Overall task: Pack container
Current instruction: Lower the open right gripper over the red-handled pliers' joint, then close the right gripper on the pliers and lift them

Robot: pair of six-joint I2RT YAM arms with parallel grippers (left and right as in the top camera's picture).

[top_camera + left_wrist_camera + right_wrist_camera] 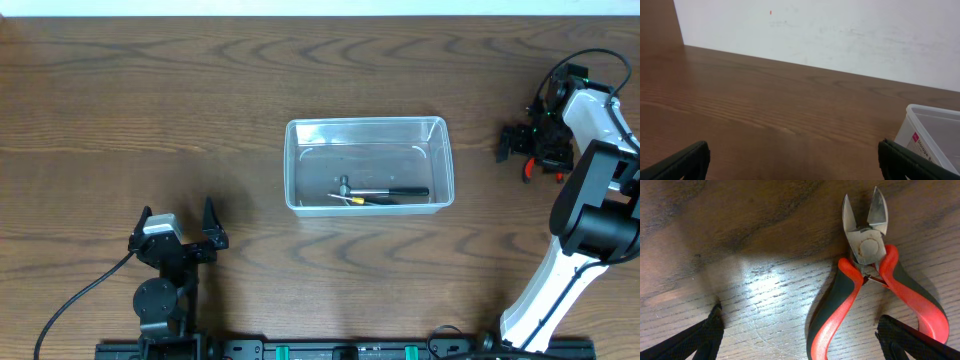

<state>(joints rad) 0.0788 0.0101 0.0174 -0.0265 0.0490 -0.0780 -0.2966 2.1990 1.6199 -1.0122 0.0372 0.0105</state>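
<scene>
Overhead, one container [296, 150], two tools [380, 193], one cutter [866, 247], left claw [178, 220], right claw [805, 342], both released

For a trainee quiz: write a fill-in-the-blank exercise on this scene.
The cutters have black and ___ handles.
The right gripper hangs over them with its jaws ___.
The hammer lies ___ the container.
Missing words: red; open; inside.

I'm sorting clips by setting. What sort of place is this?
Probably a robotics lab or test bench: a wood-grain table against a plain white wall, a left arm and right arm mounted at its edge, and a clear tub with hand tools inside.
</scene>
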